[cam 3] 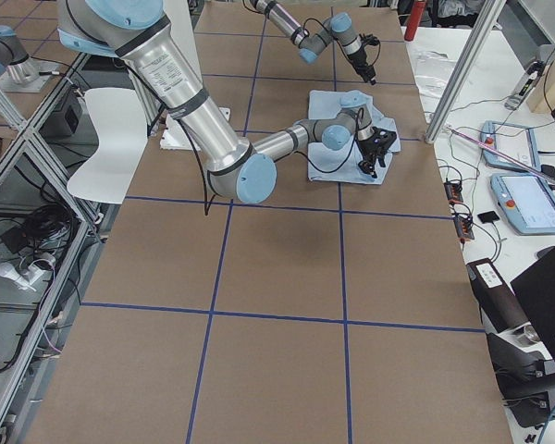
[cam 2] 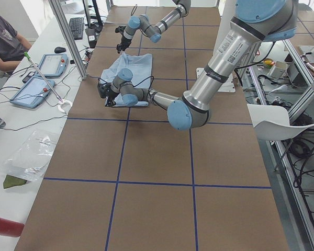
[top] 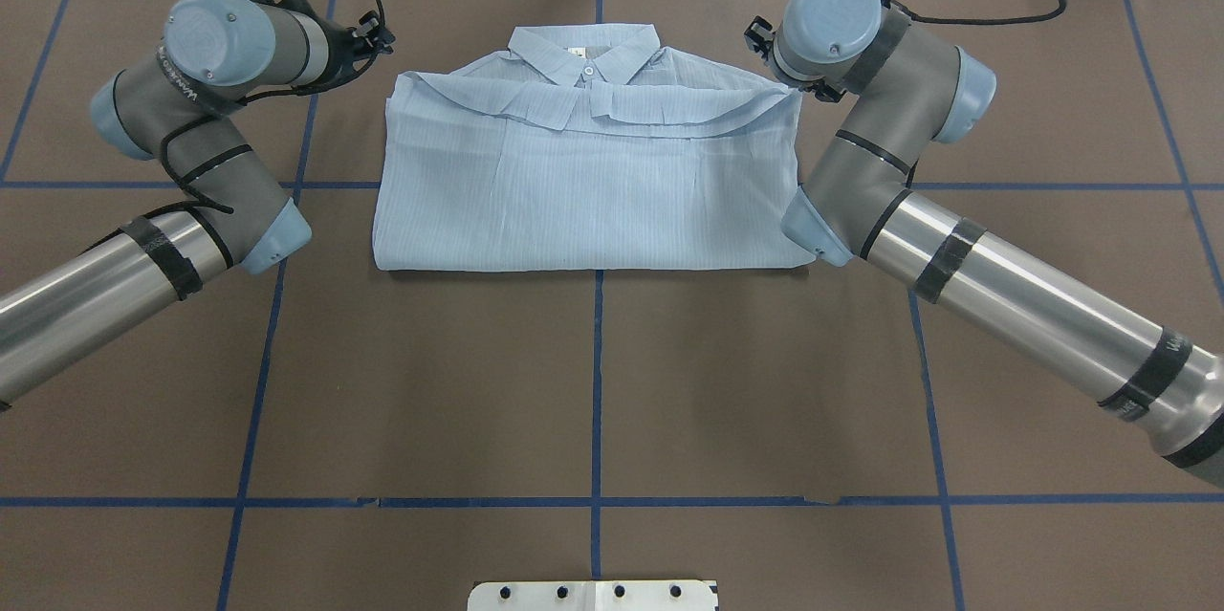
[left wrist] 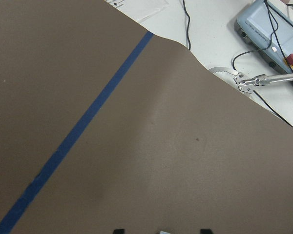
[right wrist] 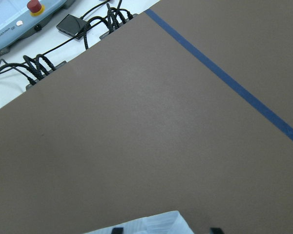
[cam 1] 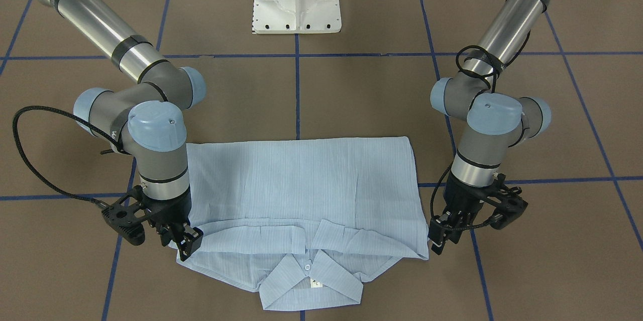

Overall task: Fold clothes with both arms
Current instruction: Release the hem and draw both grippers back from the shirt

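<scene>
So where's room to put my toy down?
The brown table between the shirt and the white base is bare. By the collar it's crowded: the left gripper and right gripper sit at the shirt's corners.

From the operators' side, your front camera looks steeply down on the brown, blue-taped surface [cam 1: 361, 100]; your overhead one looks forward from the opposite side. Both share the folded light blue striped shirt [cam 1: 301, 185]. The two end cameras sit well back. Each wrist camera hangs close over bare surface; the right one seems to catch a shirt edge.
</scene>
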Action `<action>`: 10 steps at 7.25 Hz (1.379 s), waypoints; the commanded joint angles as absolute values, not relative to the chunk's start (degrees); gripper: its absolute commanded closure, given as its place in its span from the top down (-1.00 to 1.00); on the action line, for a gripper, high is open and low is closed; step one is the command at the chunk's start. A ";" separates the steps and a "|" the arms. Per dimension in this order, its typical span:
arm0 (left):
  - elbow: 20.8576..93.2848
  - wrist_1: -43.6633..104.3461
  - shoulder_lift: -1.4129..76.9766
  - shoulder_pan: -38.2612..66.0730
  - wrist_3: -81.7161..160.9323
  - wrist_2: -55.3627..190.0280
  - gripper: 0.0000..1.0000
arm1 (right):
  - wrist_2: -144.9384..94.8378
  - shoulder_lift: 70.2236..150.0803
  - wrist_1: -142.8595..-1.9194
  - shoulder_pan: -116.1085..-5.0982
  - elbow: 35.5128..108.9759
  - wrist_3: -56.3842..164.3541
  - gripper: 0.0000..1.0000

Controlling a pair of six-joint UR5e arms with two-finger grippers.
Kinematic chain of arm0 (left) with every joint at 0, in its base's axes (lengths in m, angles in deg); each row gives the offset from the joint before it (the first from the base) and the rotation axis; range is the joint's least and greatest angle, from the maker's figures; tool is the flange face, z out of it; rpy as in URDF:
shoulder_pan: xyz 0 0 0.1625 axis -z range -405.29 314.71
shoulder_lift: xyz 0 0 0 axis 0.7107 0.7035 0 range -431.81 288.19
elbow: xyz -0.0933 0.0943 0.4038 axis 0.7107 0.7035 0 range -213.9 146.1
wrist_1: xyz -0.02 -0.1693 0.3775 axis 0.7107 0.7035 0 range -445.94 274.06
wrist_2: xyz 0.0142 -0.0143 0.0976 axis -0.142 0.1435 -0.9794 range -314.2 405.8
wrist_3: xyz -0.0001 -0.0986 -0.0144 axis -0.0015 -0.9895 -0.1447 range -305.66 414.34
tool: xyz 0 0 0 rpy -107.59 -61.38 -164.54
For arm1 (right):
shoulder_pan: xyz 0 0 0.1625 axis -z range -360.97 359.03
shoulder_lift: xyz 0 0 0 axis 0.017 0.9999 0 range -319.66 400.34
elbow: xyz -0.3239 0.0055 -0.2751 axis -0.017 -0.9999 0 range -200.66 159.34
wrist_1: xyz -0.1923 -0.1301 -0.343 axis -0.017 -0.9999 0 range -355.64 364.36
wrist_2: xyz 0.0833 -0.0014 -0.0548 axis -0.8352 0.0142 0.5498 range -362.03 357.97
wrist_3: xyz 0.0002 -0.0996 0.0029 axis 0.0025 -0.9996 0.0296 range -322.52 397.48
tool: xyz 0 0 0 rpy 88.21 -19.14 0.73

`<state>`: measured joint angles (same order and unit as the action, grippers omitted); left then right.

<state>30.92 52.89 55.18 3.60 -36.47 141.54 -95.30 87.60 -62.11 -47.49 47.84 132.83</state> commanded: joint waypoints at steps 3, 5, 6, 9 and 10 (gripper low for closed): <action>42.12 52.31 48.25 4.10 -36.36 143.45 0.27 | -102.67 105.50 -61.83 -43.90 70.43 140.71 1.00; 42.56 52.31 47.64 4.10 -36.28 142.83 0.27 | -100.55 109.86 -61.74 -38.09 74.08 147.58 1.00; 42.74 52.31 47.54 4.10 -36.36 142.74 0.27 | -100.55 110.56 -61.74 -37.10 74.08 149.79 1.00; 43.53 52.31 46.49 4.10 -36.28 142.65 0.27 | -100.47 110.66 -61.74 -35.60 74.08 151.29 0.59; 43.62 52.31 46.14 4.10 -36.28 142.57 0.27 | -100.55 110.31 -61.74 -35.25 74.00 154.35 -0.74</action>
